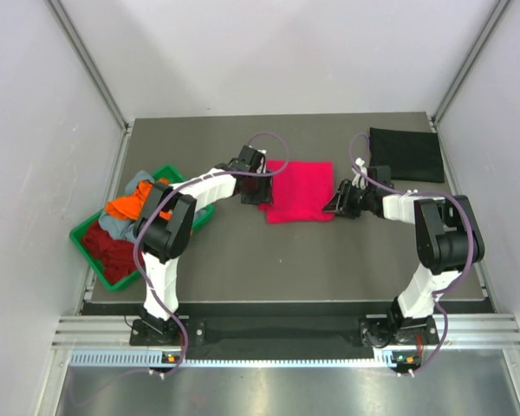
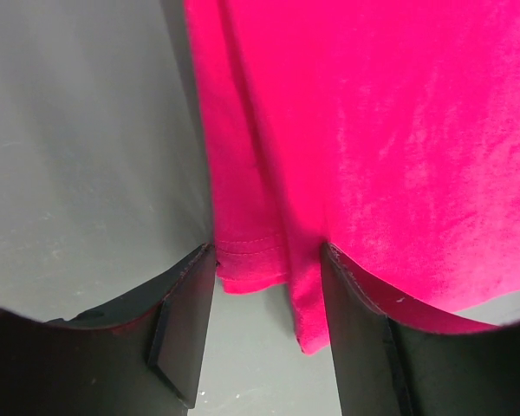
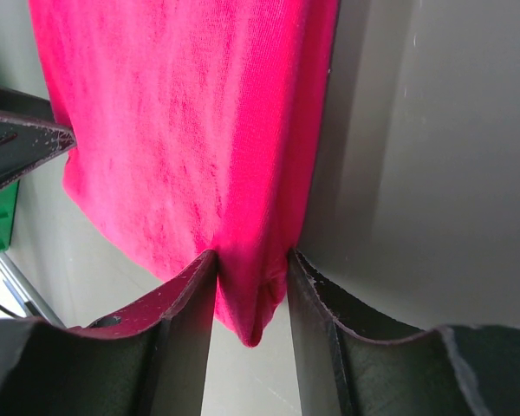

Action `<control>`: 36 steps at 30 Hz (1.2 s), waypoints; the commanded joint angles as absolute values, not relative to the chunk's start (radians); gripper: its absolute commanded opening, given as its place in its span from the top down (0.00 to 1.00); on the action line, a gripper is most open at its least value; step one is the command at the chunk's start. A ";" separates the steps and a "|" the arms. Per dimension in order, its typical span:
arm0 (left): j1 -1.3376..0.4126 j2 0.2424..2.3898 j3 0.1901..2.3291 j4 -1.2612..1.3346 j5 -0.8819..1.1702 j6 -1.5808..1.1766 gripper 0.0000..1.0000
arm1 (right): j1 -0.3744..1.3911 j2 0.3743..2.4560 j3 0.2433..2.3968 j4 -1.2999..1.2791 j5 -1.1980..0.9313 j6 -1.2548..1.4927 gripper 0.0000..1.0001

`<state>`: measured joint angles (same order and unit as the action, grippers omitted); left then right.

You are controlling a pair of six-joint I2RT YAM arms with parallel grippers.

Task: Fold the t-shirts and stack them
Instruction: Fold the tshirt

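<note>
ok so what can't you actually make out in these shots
- Top view: the left arm covers part of the tray, so the heaped shirts there can't be counted.
- Top view: the black shirt is too dark to show its folds.
- Wrist views: the pink shirt runs off the frame edges, and its lower layers are hidden under the top one.

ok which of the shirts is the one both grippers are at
The bright pink-red t-shirt, flat at mid-table. The black t-shirt lies folded far right; the rest are heaped in the green tray.
</note>
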<state>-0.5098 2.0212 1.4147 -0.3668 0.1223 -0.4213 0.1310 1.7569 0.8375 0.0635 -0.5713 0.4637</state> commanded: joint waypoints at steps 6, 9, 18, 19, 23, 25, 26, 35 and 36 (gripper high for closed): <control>-0.538 1.931 1.433 -0.356 0.028 -0.407 0.43 | 0.149 1.763 0.834 0.044 -0.549 0.437 0.61; -0.543 1.942 1.437 -0.351 0.049 -0.420 0.42 | 0.149 1.764 0.836 0.051 -0.548 0.440 0.61; -0.542 2.028 1.450 -0.331 0.087 -0.437 0.42 | 0.147 1.756 0.838 0.037 -0.546 0.430 0.61; -0.541 2.036 1.448 -0.322 0.098 -0.437 0.42 | 0.147 1.756 0.838 0.038 -0.546 0.428 0.61; -0.541 2.091 1.459 -0.318 0.129 -0.445 0.44 | 0.147 1.764 0.835 0.040 -0.548 0.429 0.61; -0.541 2.111 1.463 -0.327 0.144 -0.451 0.47 | 0.147 1.764 0.831 0.041 -0.548 0.426 0.61; -0.541 2.114 1.463 -0.330 0.156 -0.454 0.49 | 0.147 1.763 0.828 0.041 -0.546 0.425 0.61; -0.528 2.066 1.448 -0.264 0.304 -0.475 0.72 | 0.149 1.775 0.807 0.075 -0.564 0.440 0.61; -0.525 2.062 1.450 -0.261 0.328 -0.486 0.72 | 0.150 1.776 0.802 0.087 -0.569 0.451 0.61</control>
